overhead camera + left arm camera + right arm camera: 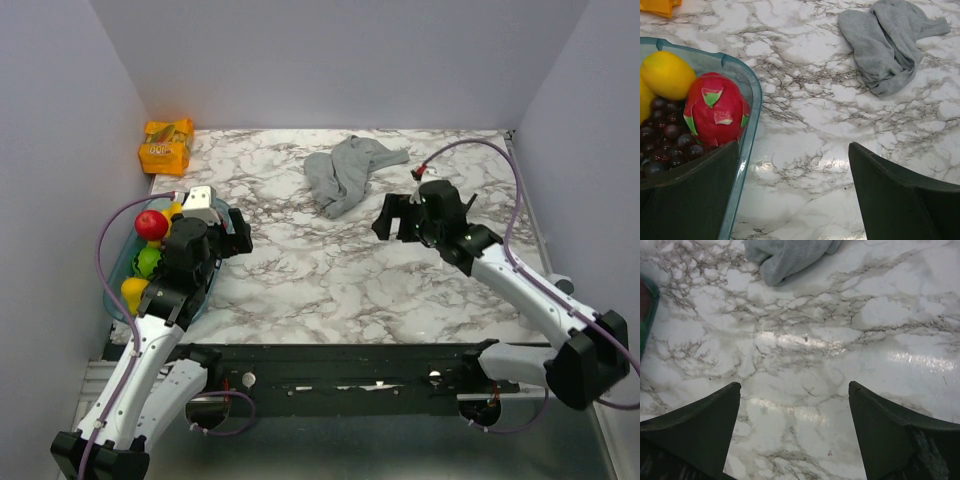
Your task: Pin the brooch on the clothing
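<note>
The clothing, a light-grey knit top, lies crumpled at the back middle of the marble table. It also shows in the left wrist view and at the top edge of the right wrist view. The brooch and its black card are not visible in any view. My left gripper is open and empty, well above the table beside the fruit bowl, with bare marble between its fingers. My right gripper is open and empty, just in front and right of the clothing, over bare marble.
A teal see-through bowl at the left edge holds a dragon fruit, a lemon and dark grapes; its rim runs under my left finger. An orange packet lies at the back left. Walls enclose three sides.
</note>
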Tool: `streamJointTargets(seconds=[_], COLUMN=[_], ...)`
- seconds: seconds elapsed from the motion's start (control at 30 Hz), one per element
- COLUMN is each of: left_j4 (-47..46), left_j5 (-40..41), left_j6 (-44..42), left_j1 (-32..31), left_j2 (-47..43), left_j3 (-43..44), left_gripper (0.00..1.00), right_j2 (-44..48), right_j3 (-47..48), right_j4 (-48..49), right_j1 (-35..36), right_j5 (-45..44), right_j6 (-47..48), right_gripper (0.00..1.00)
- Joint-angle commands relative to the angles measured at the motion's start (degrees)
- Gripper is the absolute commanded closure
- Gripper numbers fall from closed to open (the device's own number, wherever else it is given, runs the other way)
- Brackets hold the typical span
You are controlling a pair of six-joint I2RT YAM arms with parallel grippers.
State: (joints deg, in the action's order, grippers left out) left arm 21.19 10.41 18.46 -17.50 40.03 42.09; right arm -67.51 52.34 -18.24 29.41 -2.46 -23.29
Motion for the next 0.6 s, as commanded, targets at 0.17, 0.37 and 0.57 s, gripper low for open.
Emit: streamJointTargets(seconds=[0.17,0.37,0.57], left_j4=[0.43,0.26,0.43], left_j5=[-3.47,-2.68,-2.06], left_j6=[-0.62,-0.88,-1.32], left_j1=[-0.17,-0.17,0.09], left_j2=[1.89,2.33,3.38], left_j3=[0.54,0.54,0.98], left_gripper=[0.01,0.01,0.01], right_j2=[-28.88,-48.23,-58.42], right_j3=[34.03,55.75,63.84], right_j4=[-2.75,-11.98,-14.45], right_j1=[-2.68,-3.48,-3.57], right_j5=[6.14,8.61,8.43], right_j6=[-0.87,-2.99,-7.46], right_gripper=[0.03,0.07,0.11])
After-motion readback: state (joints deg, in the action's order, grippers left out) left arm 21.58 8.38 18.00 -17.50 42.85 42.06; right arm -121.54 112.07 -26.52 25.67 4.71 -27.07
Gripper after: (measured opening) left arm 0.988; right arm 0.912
